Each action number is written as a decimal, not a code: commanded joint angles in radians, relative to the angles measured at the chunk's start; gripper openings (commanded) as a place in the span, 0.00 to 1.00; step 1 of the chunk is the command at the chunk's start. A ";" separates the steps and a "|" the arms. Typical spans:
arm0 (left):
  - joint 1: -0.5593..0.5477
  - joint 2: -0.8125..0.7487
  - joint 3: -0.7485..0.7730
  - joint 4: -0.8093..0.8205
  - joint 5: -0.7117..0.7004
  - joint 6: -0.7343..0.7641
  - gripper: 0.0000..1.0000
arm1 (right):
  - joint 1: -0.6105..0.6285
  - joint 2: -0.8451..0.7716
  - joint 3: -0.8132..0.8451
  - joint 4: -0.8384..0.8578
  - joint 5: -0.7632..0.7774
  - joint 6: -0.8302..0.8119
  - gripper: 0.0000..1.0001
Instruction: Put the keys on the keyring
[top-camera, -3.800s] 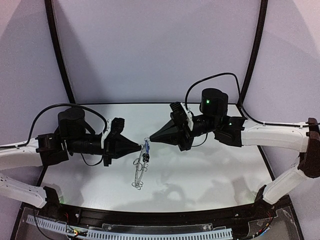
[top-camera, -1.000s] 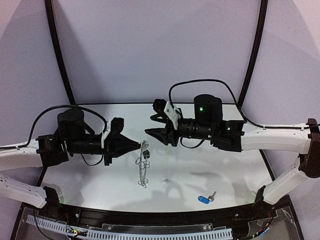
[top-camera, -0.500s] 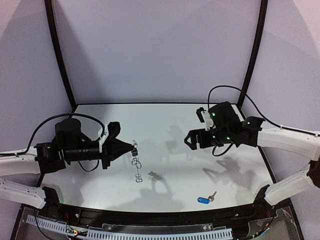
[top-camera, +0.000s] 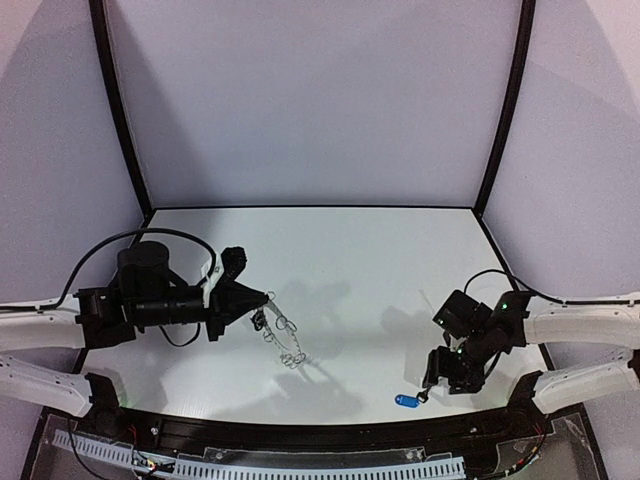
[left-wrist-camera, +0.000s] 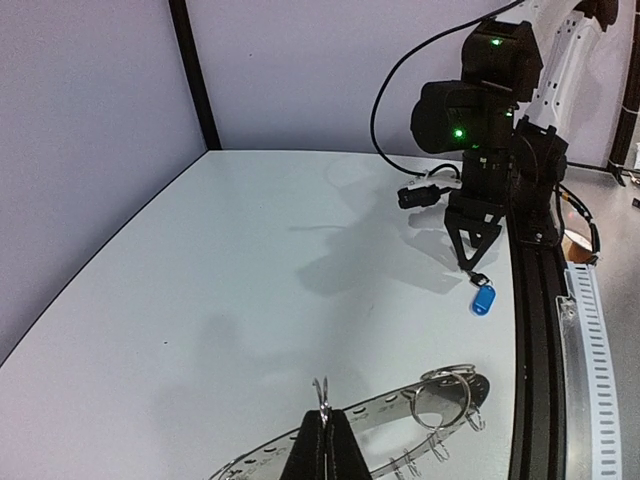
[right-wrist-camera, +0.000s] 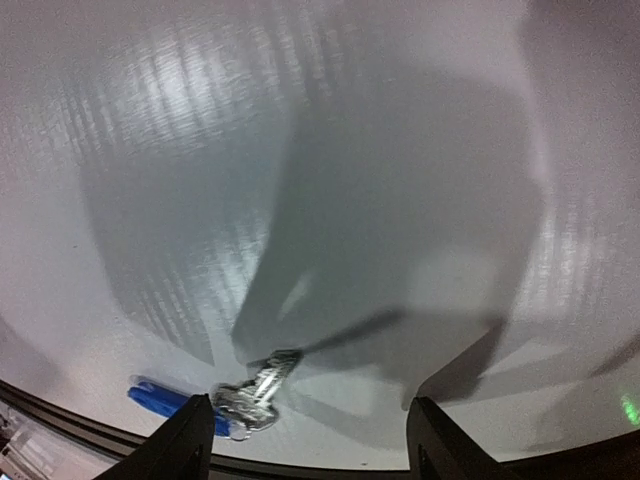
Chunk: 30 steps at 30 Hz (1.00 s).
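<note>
Two black grippers are seen over the white table (top-camera: 380, 250), well apart from each other. The left gripper (top-camera: 264, 296) is pressed closed, and one of the small silver wire loops on the rim of the flat dark grey ring-shaped keyring (top-camera: 283, 338) is pinched between its fingertips. From above, the keyring is seen nearly edge-on, slanting down and to the right from the fingertips. Whether its lower end touches the table cannot be told. In the left wrist view the perforated grey disc (left-wrist-camera: 390, 412) is shown tilted just past the closed fingers (left-wrist-camera: 325, 445), with several wire loops hanging from its rim. A small dark object (top-camera: 258, 320) is seen at the keyring just below the left fingertips. Whether it is the black-headed key cannot be told.

The tiny silver key with the blue oval plastic tag (top-camera: 405, 401) is lying flat on the table near its front edge, at the right. The right gripper (top-camera: 427, 388) is pointed down just beside it, with its jaws spread apart. In the right wrist view the silver key (right-wrist-camera: 262, 388) is seen between the two dark fingers (right-wrist-camera: 190, 440), closer to the left one, and nothing is gripped. Its blue tag (right-wrist-camera: 160, 398) lies beside that finger.
</note>
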 joint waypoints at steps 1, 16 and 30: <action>-0.002 0.010 0.008 0.014 -0.006 -0.009 0.01 | 0.033 0.074 0.012 0.135 -0.092 0.061 0.63; -0.003 -0.031 -0.014 0.003 -0.039 -0.048 0.01 | 0.048 0.507 0.333 0.380 -0.069 -0.301 0.39; -0.001 0.089 -0.038 0.020 -0.306 -0.080 0.02 | 0.000 0.371 0.374 0.291 0.089 -0.541 0.97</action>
